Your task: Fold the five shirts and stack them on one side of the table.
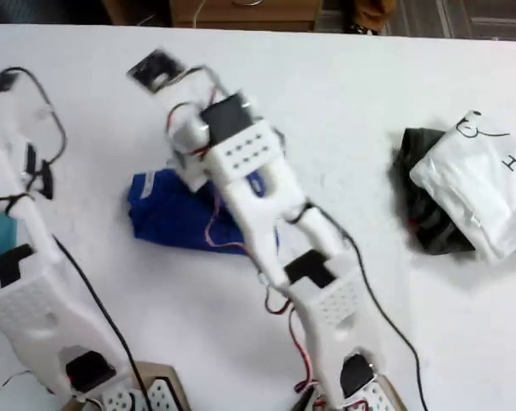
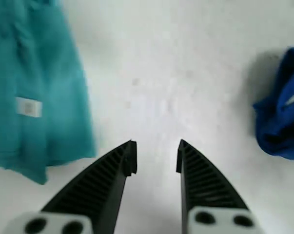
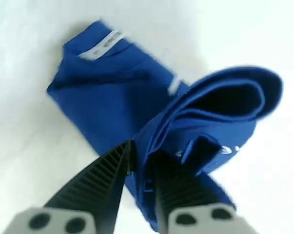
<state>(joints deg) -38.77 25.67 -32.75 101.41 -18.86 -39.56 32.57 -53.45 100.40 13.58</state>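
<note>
Teal shirt (image 2: pixel 34 97) at the left edge, left gripper (image 2: pixel 154 156) parted over the white table (image 1: pixel 369 94) — right gripper (image 3: pixel 143 156) pinching a fold of the blue shirt (image 3: pixel 103 92) mid-table, its arm hiding part — white shirt (image 1: pixel 484 184) over a black shirt (image 1: pixel 422 201) at right, wooden cabinet (image 1: pixel 240 10) behind.

Overhead, close wrist views, blue shirt (image 1: pixel 168 214) shared

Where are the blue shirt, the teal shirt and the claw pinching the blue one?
blue shirt (image 3: pixel 98 92), right wrist view, on its flat folded part.
teal shirt (image 2: pixel 44 87), left wrist view, mid-cloth near its label.
right gripper (image 3: pixel 143 158), right wrist view, between its fingertips, pinching the fabric.
</note>
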